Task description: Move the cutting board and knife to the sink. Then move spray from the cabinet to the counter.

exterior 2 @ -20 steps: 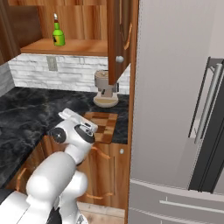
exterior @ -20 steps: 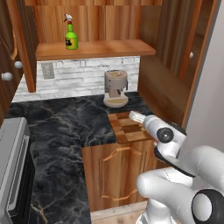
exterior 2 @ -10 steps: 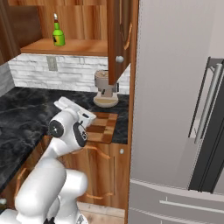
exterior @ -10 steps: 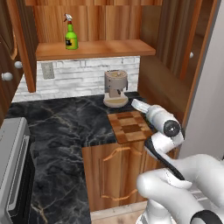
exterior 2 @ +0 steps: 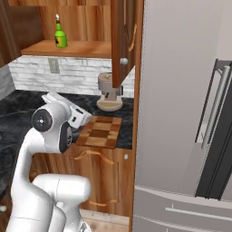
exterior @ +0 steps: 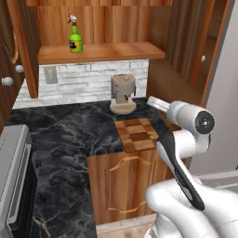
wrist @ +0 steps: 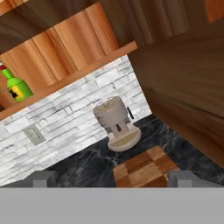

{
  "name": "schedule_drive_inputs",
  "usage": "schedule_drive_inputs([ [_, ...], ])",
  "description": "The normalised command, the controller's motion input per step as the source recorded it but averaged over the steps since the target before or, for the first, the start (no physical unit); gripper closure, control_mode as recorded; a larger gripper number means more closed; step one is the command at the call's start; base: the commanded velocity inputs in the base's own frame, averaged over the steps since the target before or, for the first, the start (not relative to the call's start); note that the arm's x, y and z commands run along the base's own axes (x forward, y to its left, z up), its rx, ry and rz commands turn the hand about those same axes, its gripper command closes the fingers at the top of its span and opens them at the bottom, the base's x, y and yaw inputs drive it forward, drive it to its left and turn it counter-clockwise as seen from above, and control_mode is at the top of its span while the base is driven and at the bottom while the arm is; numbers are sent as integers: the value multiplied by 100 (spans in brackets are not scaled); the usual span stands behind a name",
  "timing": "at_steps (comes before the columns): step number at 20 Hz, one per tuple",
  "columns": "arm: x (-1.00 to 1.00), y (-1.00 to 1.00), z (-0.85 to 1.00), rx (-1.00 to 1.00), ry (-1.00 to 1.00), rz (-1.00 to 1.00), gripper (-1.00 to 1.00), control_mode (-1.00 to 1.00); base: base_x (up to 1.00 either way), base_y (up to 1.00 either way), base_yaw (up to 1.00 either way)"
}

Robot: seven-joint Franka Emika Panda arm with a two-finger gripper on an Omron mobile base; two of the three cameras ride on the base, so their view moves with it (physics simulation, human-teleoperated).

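**Wooden board to be gripped at an edge**

Wooden and checkered, the cutting board (exterior: 136, 134) is seen flat on the counter (exterior: 65, 135), just before the coffee machine (exterior: 122, 93). It is judged stiff, fairly light; an overhanging edge should be taken. The gripper (wrist: 113, 178) is held above it, fingers wide apart. Beyond, the spray (exterior: 75, 40) is shelved in the cabinet (exterior: 100, 51).

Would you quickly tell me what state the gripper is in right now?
Gripper: open and empty, fingertips wide apart above the checkered light and dark brown wooden cutting board.

Kitchen, marble counter (exterior: 60, 135), coffee machine (exterior: 122, 93), fridge (exterior 2: 181, 113)
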Motion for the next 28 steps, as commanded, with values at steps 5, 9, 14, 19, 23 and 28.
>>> schedule_drive_inputs([
  [5, -73, 0, 48, 14, 29, -1, -100, -100, 0, 0, 0],
  [9, -74, 0, -4, 20, 36, 0, -100, -100, 0, 0, 0],
  [14, -76, 0, -24, 16, 22, 0, -100, -100, 0, 0, 0],
  [19, -77, 0, -57, 10, -2, 0, -100, -100, 0, 0, 0],
  [23, -64, 0, -64, 19, -15, 0, -100, -100, 0, 0, 0],
  [28, -28, -4, -37, 31, -15, 0, -100, -100, 0, 0, 0],
])
